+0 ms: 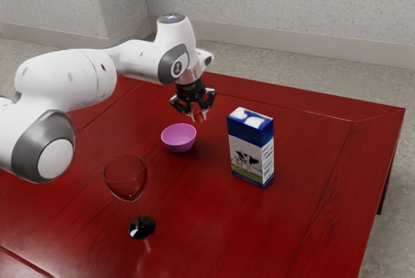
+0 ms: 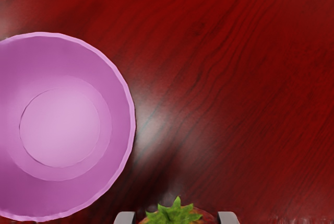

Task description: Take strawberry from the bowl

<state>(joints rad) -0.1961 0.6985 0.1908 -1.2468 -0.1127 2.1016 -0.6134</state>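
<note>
1. In the upper middle of the exterior view, the gripper points down above the red table, pinching the strawberry between its two fingers.
2. The strawberry is in the air, outside the pink bowl, its green leaves turned toward the wrist camera.
3. The bowl stands upright on the table, just left of the exterior view's centre.
4. A milk carton stands right of centre there; a wine glass stands upright at lower left.
</note>
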